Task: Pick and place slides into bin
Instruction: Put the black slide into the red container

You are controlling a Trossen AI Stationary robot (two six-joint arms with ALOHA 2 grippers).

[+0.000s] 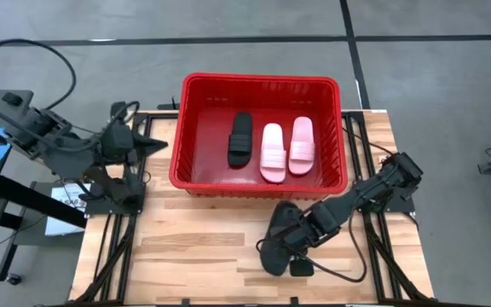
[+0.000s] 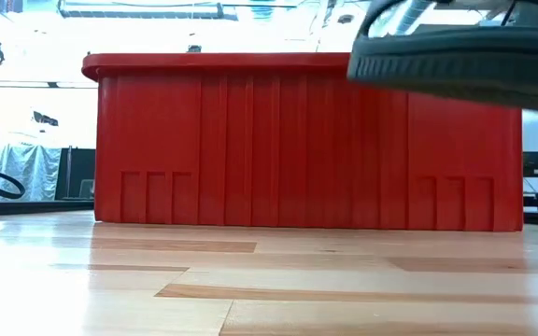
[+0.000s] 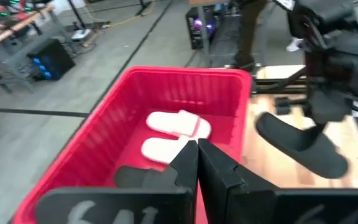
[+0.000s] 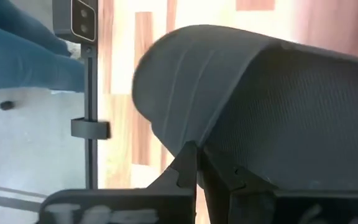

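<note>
A black slide [image 1: 273, 245] hangs clear of the table [image 1: 194, 256], its sole raised above the wood in the low view [image 2: 456, 65], at about five o'clock from the bin [image 1: 258, 89] and just outside its near wall. The right pincer [image 1: 295, 241] is clamped on this slide's wide strap [image 4: 229, 87], fingers pressed together on the material. Inside the red bin lie three more slides: a black one [image 1: 240, 139] at nine o'clock of the floor, and two pink ones [image 1: 272, 152] [image 1: 302, 146] side by side at three o'clock, all soles down. The left pincer [image 1: 156, 145] sits at nine o'clock of the bin, beside its wall, its fingers [image 3: 188, 165] closed on nothing.
</note>
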